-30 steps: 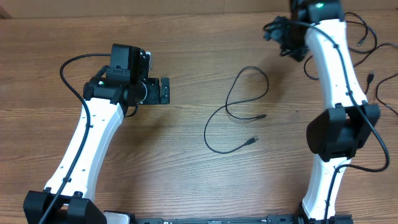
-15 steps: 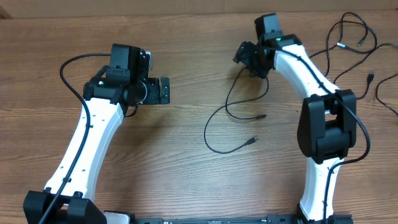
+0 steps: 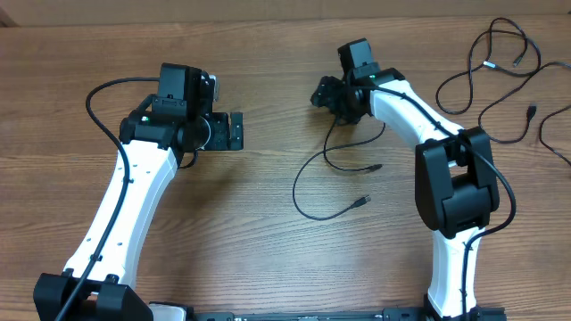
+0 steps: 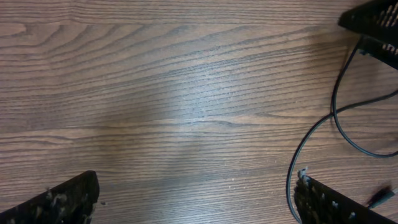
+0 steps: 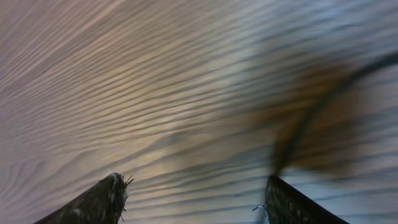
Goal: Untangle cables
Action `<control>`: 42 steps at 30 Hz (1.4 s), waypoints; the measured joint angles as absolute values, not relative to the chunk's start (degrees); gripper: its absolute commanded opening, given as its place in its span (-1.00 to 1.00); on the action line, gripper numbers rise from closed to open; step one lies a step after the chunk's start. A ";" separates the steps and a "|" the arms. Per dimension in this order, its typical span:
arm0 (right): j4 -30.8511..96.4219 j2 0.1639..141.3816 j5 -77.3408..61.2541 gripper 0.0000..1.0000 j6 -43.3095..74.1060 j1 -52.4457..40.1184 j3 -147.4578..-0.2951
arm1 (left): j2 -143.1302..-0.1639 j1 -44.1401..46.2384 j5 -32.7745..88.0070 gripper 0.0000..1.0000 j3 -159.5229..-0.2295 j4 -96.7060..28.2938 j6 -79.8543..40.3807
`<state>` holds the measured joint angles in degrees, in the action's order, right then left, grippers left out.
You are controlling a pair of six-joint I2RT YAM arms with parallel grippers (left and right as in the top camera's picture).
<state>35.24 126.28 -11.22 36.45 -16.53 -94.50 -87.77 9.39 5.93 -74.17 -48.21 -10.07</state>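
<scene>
One thin black cable [image 3: 332,150] lies loose in open curves at the table's middle, with its two small plug ends at the lower right. More cables [image 3: 500,53] sprawl at the far right. My right gripper [image 3: 319,93] hovers by the top of the middle loop. The right wrist view is blurred: the right gripper [image 5: 193,180] is open over bare wood, and a smeared cable [image 5: 308,121] runs just beyond its right finger. My left gripper [image 3: 238,131] is wide open over bare wood at the left. In the left wrist view, the left gripper [image 4: 198,180] has the cable [image 4: 336,115] beside its right finger.
The wooden table [image 3: 268,232] carries both white arms; the right arm [image 3: 451,178] arches across the right side between the two cable groups. In the left wrist view the right gripper's black body [image 4: 373,25] shows in the top right corner.
My right arm has swung left from the far-right cables to the top of the middle cable loop, its jaws narrowing slightly. The left arm and the middle cable have not moved.
</scene>
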 measured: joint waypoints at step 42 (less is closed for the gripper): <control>15.66 133.69 -9.19 -0.92 37.15 -13.15 -94.32 | -87.77 9.39 5.78 0.99 -74.17 -48.42 -10.07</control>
<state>15.66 133.69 -9.19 37.15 -13.15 -94.32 -87.77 9.39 5.78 -74.17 -48.42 -10.07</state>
